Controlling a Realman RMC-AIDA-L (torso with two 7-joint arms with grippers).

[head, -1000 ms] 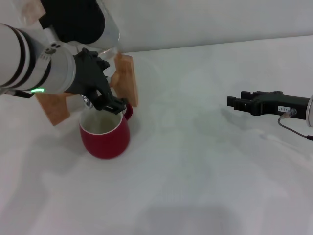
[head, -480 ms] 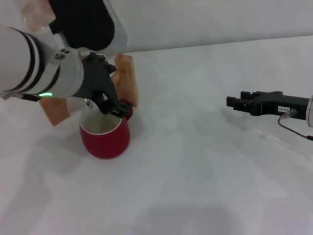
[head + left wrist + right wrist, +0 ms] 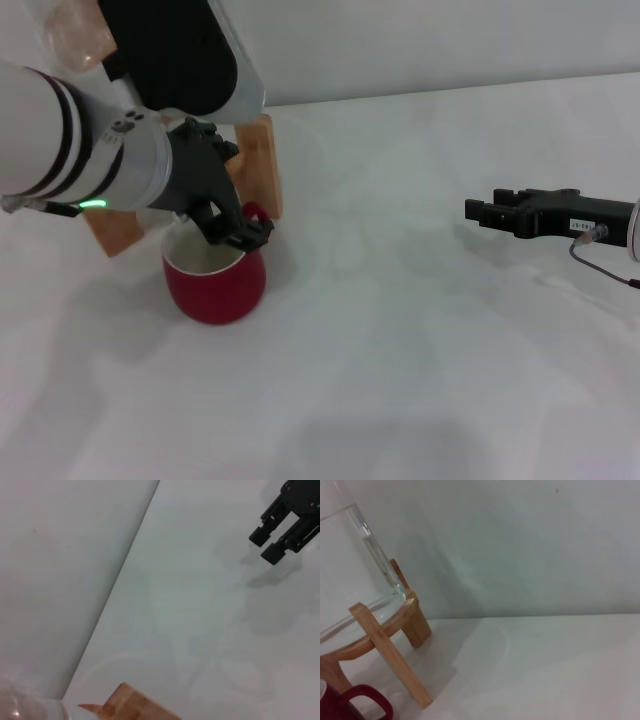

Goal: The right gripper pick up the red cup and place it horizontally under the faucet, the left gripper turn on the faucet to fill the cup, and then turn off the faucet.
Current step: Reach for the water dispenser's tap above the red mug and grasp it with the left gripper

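The red cup (image 3: pixel 214 279) stands upright on the white table, right in front of the wooden stand (image 3: pixel 258 168) that carries the glass jar (image 3: pixel 355 575). My left gripper (image 3: pixel 240 229) hangs over the cup's far rim, next to its handle (image 3: pixel 371 701). The faucet is hidden behind that black hand. Far off at the right, my right gripper (image 3: pixel 482 211) hovers low over the table. It is open with nothing in it, and the left wrist view shows its two fingers (image 3: pixel 260 532) apart.
The stand's wooden legs (image 3: pixel 390 652) reach forward beside the cup. A pale wall (image 3: pixel 420 45) closes off the back of the table. A thin cable (image 3: pixel 600 262) trails under the right arm.
The left gripper has slid a little right and down over the cup's rim. It now covers the chrome glint seen earlier. The right arm and the cup have not moved.
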